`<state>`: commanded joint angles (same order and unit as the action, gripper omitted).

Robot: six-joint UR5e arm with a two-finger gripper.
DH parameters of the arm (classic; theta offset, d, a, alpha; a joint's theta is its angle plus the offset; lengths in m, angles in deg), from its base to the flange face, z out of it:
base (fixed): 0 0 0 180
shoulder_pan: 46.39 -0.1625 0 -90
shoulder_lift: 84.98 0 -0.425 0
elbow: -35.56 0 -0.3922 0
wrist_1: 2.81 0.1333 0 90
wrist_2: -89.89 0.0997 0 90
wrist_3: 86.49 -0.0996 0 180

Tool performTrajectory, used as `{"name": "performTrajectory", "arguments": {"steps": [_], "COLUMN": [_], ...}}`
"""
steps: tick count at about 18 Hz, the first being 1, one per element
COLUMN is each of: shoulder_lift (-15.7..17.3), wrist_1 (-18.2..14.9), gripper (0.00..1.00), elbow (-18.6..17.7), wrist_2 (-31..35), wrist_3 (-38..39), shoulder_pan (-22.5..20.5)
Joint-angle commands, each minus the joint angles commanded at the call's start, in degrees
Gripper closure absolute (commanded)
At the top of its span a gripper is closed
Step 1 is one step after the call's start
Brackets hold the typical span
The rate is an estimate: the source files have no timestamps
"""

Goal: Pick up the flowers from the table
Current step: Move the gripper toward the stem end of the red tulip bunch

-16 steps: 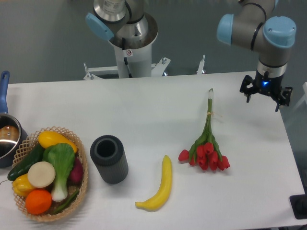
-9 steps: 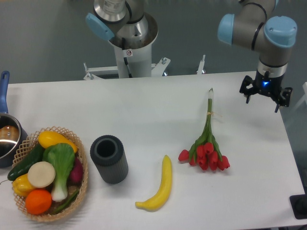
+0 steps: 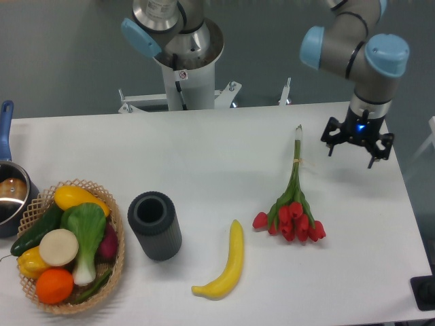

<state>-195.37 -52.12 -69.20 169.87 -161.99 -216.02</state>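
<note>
Flowers [image 3: 292,204] lying flat on the white tabletop [image 3: 204,156], red tulip heads bunched at the near end, green stems running away toward the far edge and ending in a thin tip. Tied partway along the stems. Untouched, nothing gripping them.

Gripper [image 3: 356,142] up and off to the right of the flowers' stem tip, at about the level of that far end, hanging above the tabletop near its right edge. Dark fingers [image 3: 331,144] pointing downward and splayed apart, holding nothing. Clear gap between fingers and stems; tulip heads well apart from the fingers, nearer the camera and further left. Blue light glowing on the wrist just above the fingers.

Yellow banana [image 3: 226,265] just left of the flowers' red heads, lying on the tabletop, close but not touching. Dark ribbed cylinder [image 3: 155,225] standing upright further left of the flowers, beyond the banana. Wicker basket [image 3: 115,265] of vegetables and fruit far to the left of the flowers, with a metal pot [image 3: 10,197] with a blue handle at the tabletop's left edge beside it. Arm's base pedestal [image 3: 183,75] behind the tabletop, left of the flowers' stem tip.
</note>
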Motion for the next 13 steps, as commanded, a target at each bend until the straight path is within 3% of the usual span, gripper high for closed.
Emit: {"name": "performTrajectory", "arguments": {"steps": [3, 8, 13], "shoulder_lift": [-0.7, -2.0, -2.5], "wrist_1": [-0.4, -0.7, -4.0], "gripper": [0.0, 0.0, 0.0], "elbow": [-2.2, -2.4, -2.1], "wrist_2": [-1.1, -3.3, -4.7], "wrist_3": [1.0, 4.5, 5.2], "shoulder_pan": [1.2, 3.5, 4.7]}}
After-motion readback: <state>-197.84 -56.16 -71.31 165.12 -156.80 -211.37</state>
